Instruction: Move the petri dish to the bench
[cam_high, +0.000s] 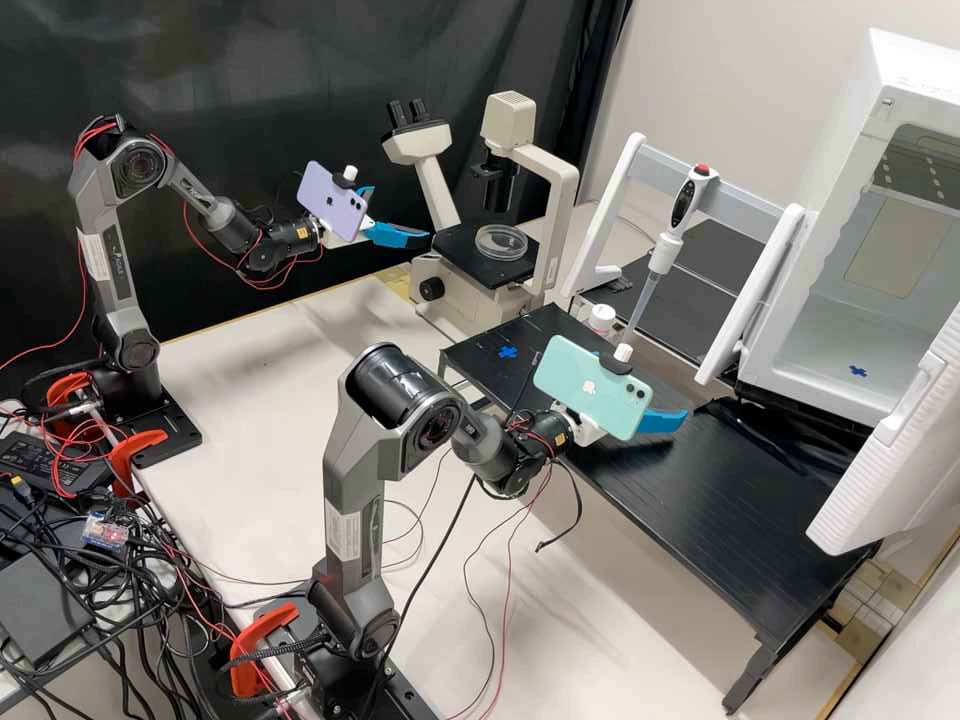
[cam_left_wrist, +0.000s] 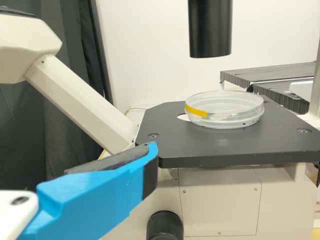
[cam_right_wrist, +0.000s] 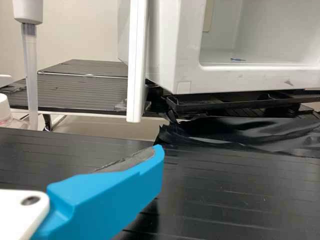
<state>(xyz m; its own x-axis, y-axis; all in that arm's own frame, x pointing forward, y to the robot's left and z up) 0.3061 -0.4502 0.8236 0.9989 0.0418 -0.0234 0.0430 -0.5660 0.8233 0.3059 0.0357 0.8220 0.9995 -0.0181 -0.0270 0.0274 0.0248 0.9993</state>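
Currently holding the right gripper (cam_high: 664, 416) released, its fingers parted, above the black surface (cam_high: 700, 520), toward four o'clock in the high view. Beyond it, showing a pipette (cam_high: 682, 205) leaning at two o'clock. Over at eleven o'clock, pointing the left gripper (cam_high: 400, 212), likewise released, toward the microscope (cam_high: 563, 190). Past those fingertips, at twelve o'clock, showing the petri dish (cam_high: 501, 242) resting on the dark stage (cam_high: 455, 250), beneath a black tube (cam_left_wrist: 210, 30), wearing a yellow strip (cam_left_wrist: 195, 110).
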